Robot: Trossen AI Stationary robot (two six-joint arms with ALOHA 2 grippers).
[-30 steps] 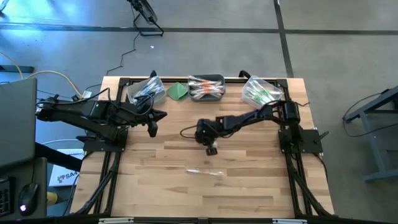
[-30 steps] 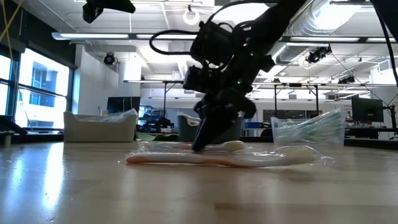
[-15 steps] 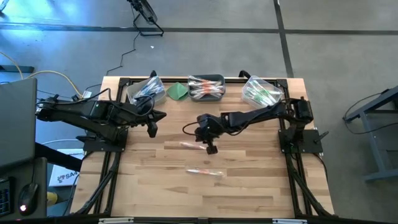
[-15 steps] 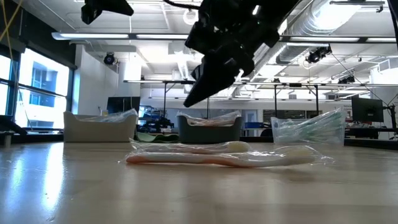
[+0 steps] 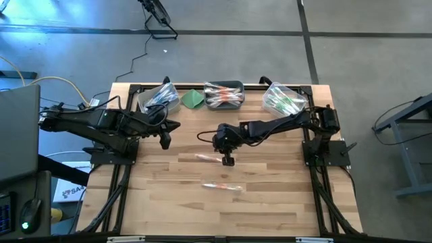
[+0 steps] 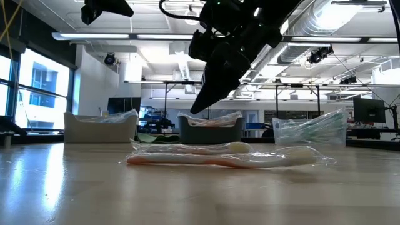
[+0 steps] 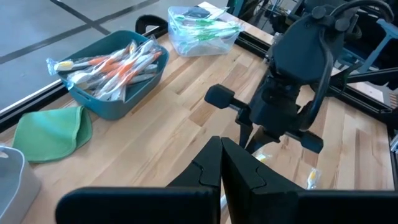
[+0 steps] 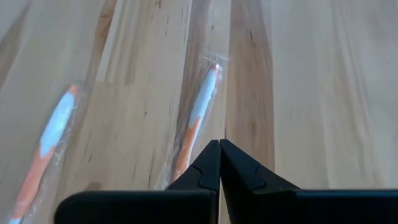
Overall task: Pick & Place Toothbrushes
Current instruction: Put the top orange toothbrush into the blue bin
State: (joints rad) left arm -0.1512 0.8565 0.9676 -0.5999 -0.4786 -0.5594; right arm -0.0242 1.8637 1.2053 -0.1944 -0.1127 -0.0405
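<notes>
**A:** Jaws on the right gripper (image 5: 228,160) are pressed together with nothing between them, hovering over the middle of the table (image 5: 270,202) right above one wrapped toothbrush (image 8: 198,118). Left gripper (image 5: 165,141) is pinched tight too, parked over by its side.

**B:** And the second toothbrush (image 5: 223,186) lies a bit nearer the front edge, both flat on the wood. The rest are already in the bins at the back.

**A:** My guess is they're feather-light, stiff inside, but that clear wrapper looks slick and crinkly. I'd open up and grab mid-handle, across the stick.

**B:** Agreed. Can't make out which end has the bristles from above, though, and the low view blends both wrappers together.
</notes>
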